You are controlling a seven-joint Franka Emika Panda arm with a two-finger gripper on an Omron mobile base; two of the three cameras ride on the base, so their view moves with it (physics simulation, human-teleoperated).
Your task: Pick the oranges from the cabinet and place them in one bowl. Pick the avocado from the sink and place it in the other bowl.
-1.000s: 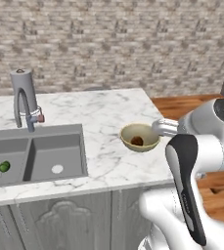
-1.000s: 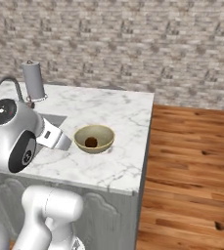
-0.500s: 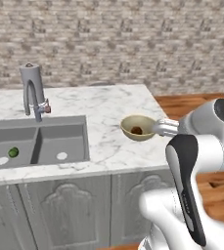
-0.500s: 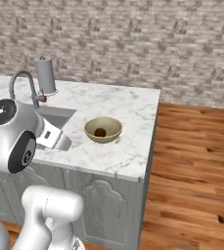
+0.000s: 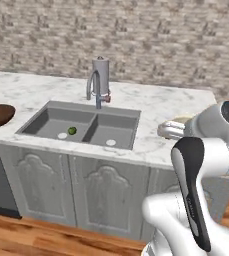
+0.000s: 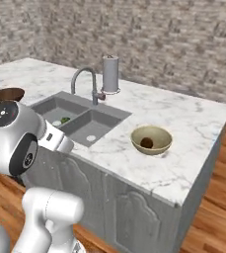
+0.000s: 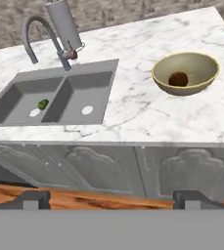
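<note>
The grey sink lies in the marble counter, and the small dark-green avocado rests in its left basin, also seen as the avocado and the avocado. The pale yellow-beige bowl stands on the counter to the right of the sink with one brownish orange inside it. The dark brown bowl sits on the counter left of the sink. My gripper is open and empty, held back from the counter front, well short of the sink. The cabinet is out of view.
An arched grey faucet rises behind the sink. Carved-front base cabinets run below the counter, over a wooden floor. A stone wall backs the counter. My white arm hides most of the pale bowl in the left base view.
The whole picture has shifted: the base has turned left and backed away from the counter, bringing the sink to the middle and the dark brown bowl into view. The orange stays in the pale bowl.
</note>
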